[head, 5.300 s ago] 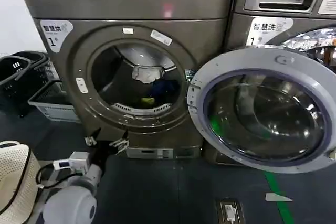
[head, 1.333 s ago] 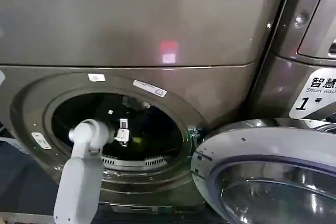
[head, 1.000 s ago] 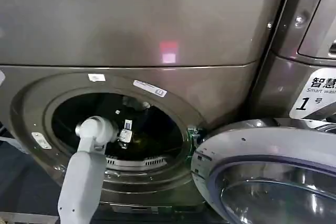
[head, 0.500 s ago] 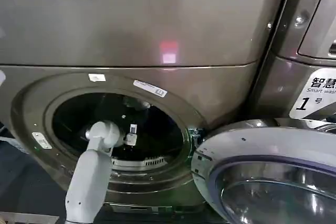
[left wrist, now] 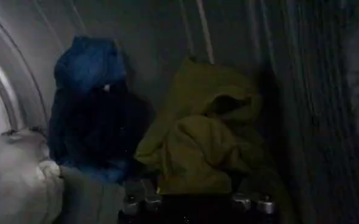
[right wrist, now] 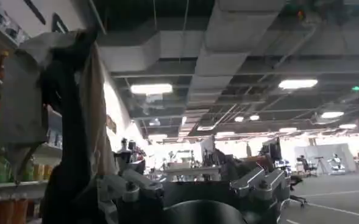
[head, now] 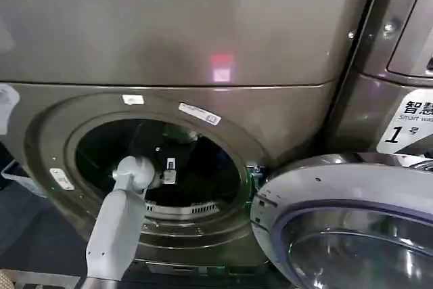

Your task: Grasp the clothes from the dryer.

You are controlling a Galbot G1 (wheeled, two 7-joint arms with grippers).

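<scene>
The dryer (head: 176, 52) is the bronze-grey machine in front of me, with its round mouth open. My left arm reaches through the mouth, and my left gripper (head: 169, 170) is inside the dark drum. In the left wrist view the clothes lie against the steel drum wall. A yellow-green piece (left wrist: 197, 134) lies bunched just ahead of my left gripper (left wrist: 194, 202). A navy blue piece (left wrist: 91, 103) lies beside it. My right gripper (right wrist: 191, 201) is away from the dryer and points up at a ceiling.
The dryer's open door (head: 338, 214) swings out at the lower right, close to the mouth. A second machine (head: 406, 65) stands to the right. A pale grey cloth (left wrist: 21, 176) lies in the drum beside the blue piece. A limp beige fabric (right wrist: 75, 109) hangs near the right gripper.
Over the last second the left arm has slid a little to the right inside the drum mouth. Five seconds ago it hung low in front of the dryer, outside the drum.
</scene>
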